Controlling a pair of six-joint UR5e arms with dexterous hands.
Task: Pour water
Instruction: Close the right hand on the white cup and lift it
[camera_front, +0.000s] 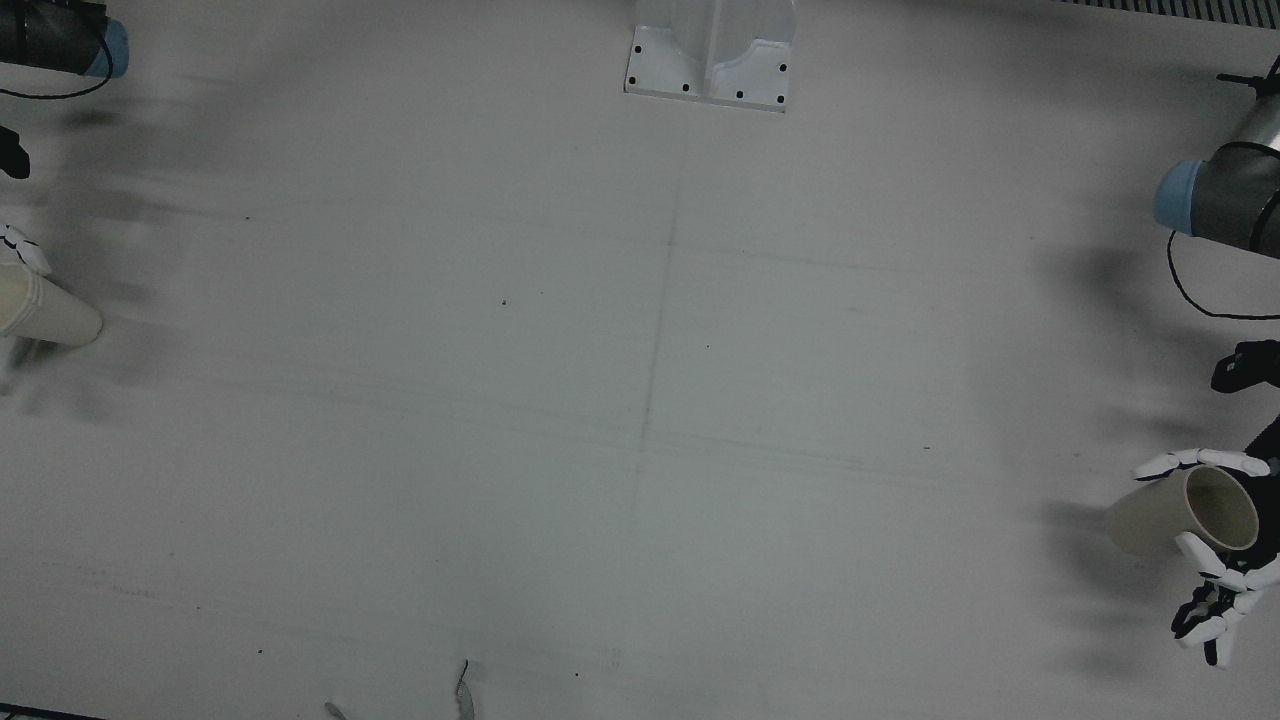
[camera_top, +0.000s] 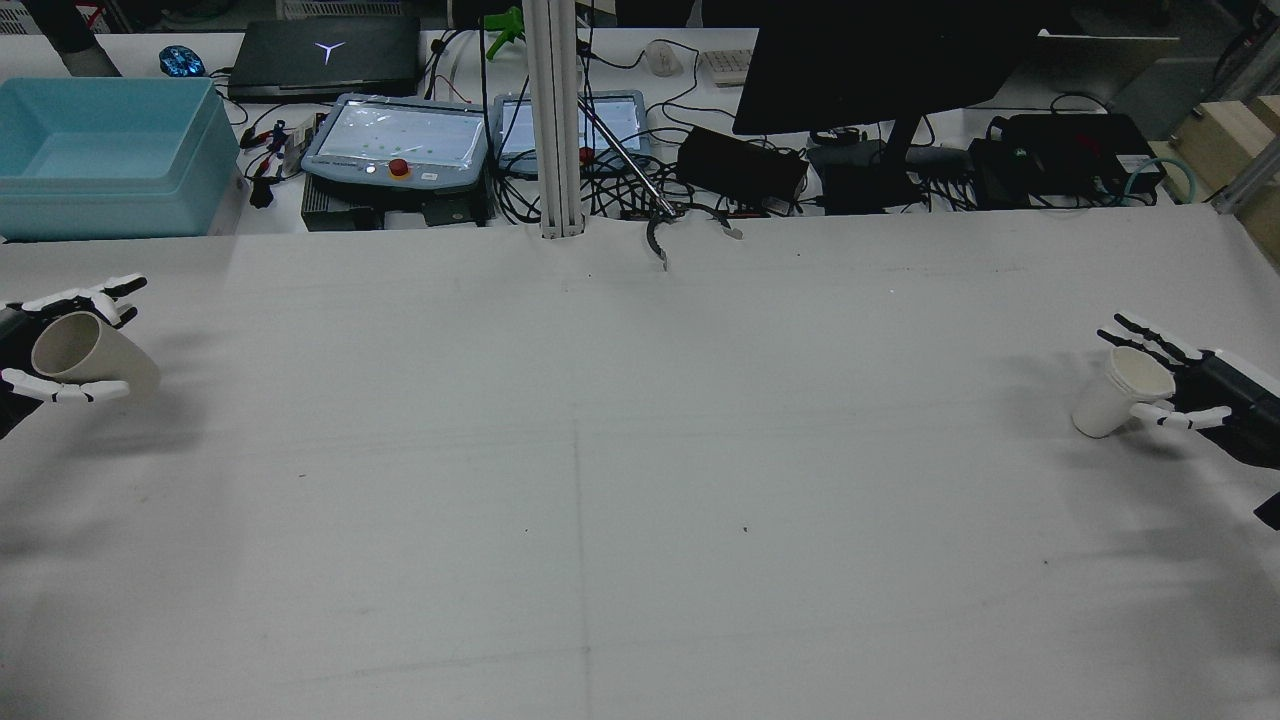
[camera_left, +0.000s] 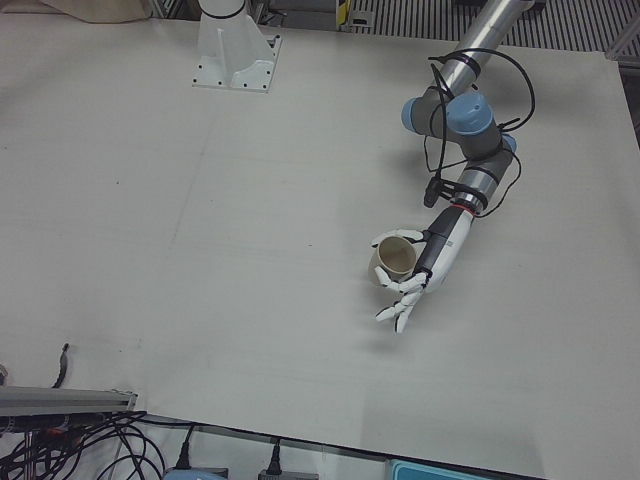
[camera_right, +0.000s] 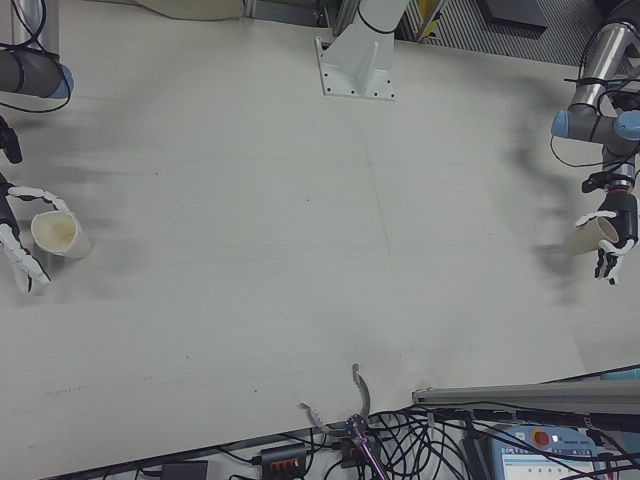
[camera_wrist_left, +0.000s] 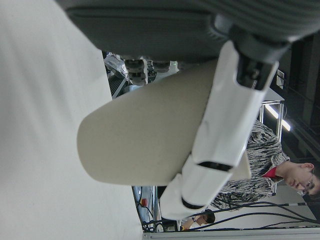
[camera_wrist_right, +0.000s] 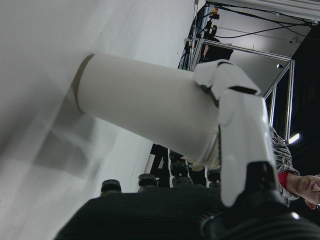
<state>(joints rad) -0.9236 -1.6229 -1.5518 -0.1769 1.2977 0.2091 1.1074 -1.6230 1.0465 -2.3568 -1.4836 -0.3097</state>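
Gripping an upright paper cup (camera_top: 95, 355) (camera_top: 1115, 392), left hand (camera_top: 60, 345); right hand (camera_top: 1190, 395) around another; white table (camera_top: 640, 480), cluttered bench (camera_top: 640, 120) behind.

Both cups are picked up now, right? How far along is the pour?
Done: the left robot hand holds a cup and the right robot hand is around the other cup, not yet gripping it, only the left cup clear of the table. In hand: each cup is upright, at opposite sides of the table. Left: gripping and lifting the right cup, bringing them together and pouring; whether either holds water cannot be seen.
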